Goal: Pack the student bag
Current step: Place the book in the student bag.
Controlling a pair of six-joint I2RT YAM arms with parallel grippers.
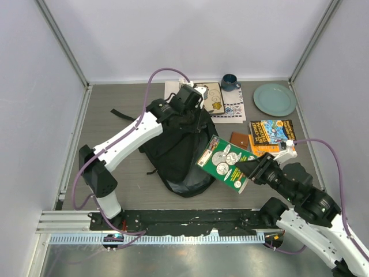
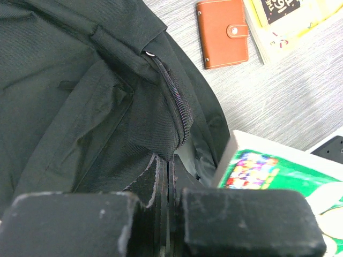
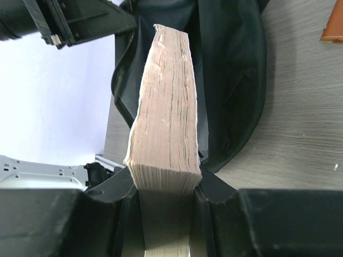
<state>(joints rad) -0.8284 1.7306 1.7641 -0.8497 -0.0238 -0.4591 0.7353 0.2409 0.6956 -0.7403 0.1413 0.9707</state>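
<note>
Left gripper (image 2: 167, 176) is pinched shut on the student bag (image 2: 80, 80) rim, probably propping its mouth open. Right gripper (image 3: 167, 188) clamps the thick book (image 3: 166, 107), aimed edge-first at that opening.

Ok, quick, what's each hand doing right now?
Left hand: closed, pinching the rim of the large black soft fabric backpack.
Right hand: closed on the thick green-covered paperback book, held at the backpack's opening.

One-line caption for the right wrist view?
Right gripper clamps a thick book aimed at the open student bag.
</note>
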